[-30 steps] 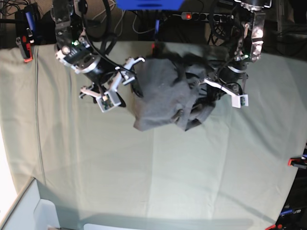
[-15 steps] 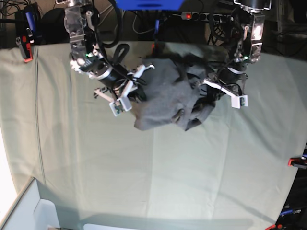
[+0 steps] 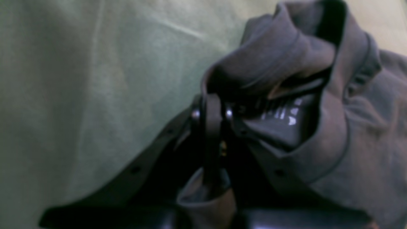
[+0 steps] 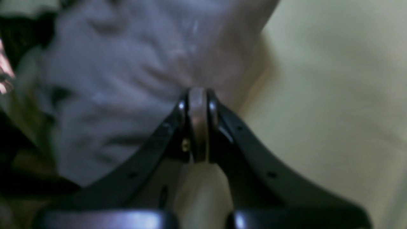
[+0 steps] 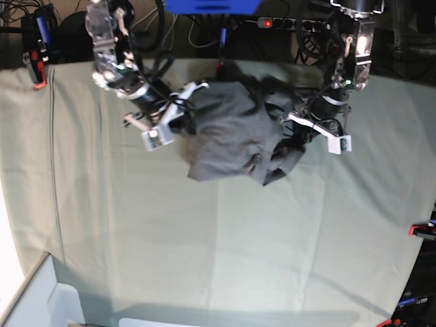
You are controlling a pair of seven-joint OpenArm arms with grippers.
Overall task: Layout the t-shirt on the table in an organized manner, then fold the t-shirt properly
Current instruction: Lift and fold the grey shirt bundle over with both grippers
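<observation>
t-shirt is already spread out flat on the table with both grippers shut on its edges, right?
Not flat. The base view shows the t-shirt bunched in a crumpled heap on the table. The rest holds: the left gripper and right gripper are each shut on its fabric, as the wrist views show.

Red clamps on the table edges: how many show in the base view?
3. One clamp sits at the far left corner of the table, one on the right edge, one at the near right corner. Others may lie outside the view.
</observation>
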